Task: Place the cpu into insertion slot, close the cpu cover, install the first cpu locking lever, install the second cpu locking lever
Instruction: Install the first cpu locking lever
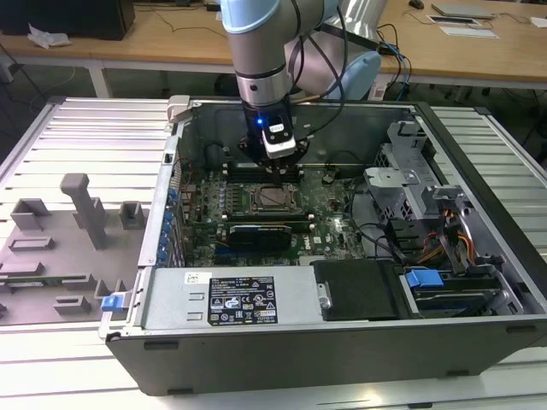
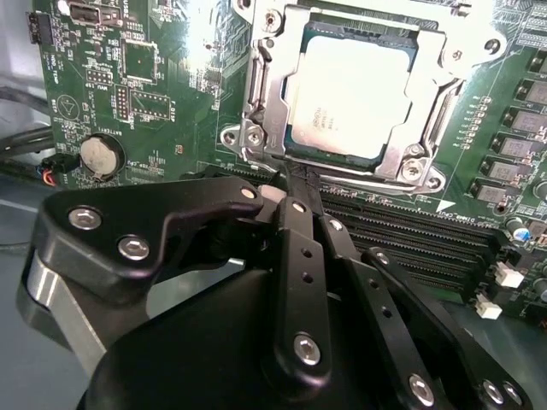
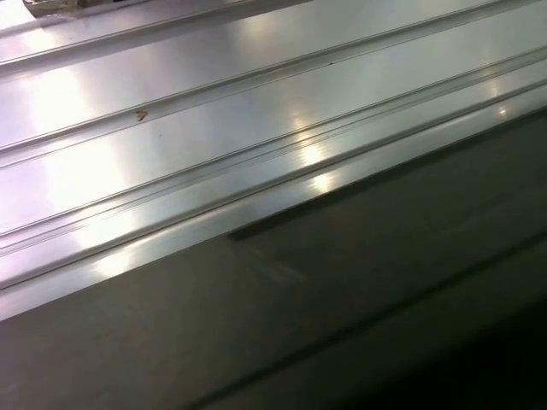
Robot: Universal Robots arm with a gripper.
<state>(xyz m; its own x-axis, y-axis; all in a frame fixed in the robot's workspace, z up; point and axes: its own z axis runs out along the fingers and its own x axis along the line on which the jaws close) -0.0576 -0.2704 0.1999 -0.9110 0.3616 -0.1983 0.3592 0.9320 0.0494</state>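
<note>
The cpu point(image 2: 346, 98) sits in the insertion slot point(image 2: 256, 102) (cover apparently down) beside the claw point(image 2: 291, 184), pressed together.

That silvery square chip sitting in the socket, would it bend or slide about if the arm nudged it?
The cpu looks stiff: a flat metal-topped square. It probably would not slide, since the cpu cover frames it inside the insertion slot. Its smooth, shiny top likely offers little grip.

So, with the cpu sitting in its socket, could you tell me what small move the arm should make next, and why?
Probably a slight push toward the socket's near edge. In the second wrist view the cpu lies in the insertion slot with the cpu cover framing it, and the end effector sits at the frame's near edge.
</note>
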